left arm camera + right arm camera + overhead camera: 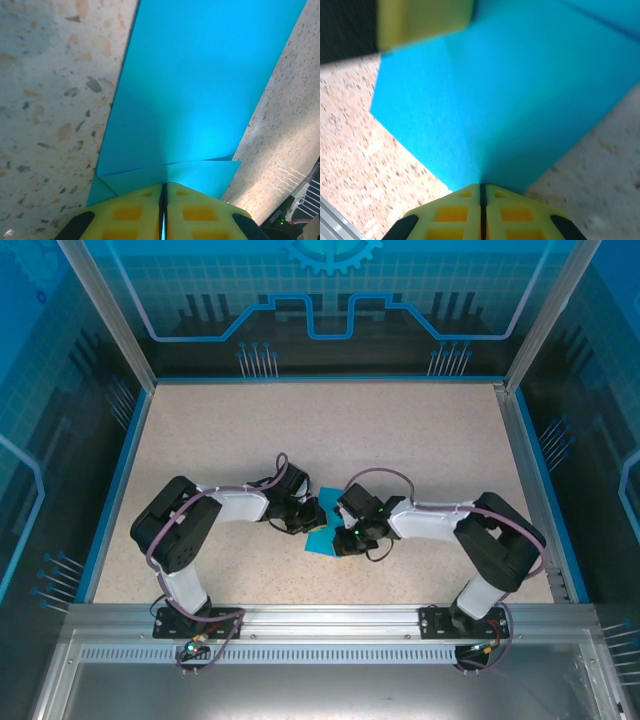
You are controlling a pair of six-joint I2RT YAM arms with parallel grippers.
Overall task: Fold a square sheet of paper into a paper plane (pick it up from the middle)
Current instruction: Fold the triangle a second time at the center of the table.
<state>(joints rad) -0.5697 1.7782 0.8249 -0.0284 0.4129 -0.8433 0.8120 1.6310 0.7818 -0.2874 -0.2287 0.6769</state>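
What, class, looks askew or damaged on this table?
Nothing is torn or spilled. The one oddity: on the square sheet of paper, the folded flap by the left gripper pokes past the sheet's edge, so that fold looks slightly askew.

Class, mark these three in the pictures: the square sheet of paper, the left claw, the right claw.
square sheet of paper (200, 90), left wrist view, its flat middle.
left claw (163, 192), left wrist view, between fingertips.
right claw (482, 192), right wrist view, between fingertips.

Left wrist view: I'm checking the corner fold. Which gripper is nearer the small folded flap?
Left. The left gripper, jaws shut, sits right at the folded flap; the right gripper, also shut, is across the square sheet of paper.
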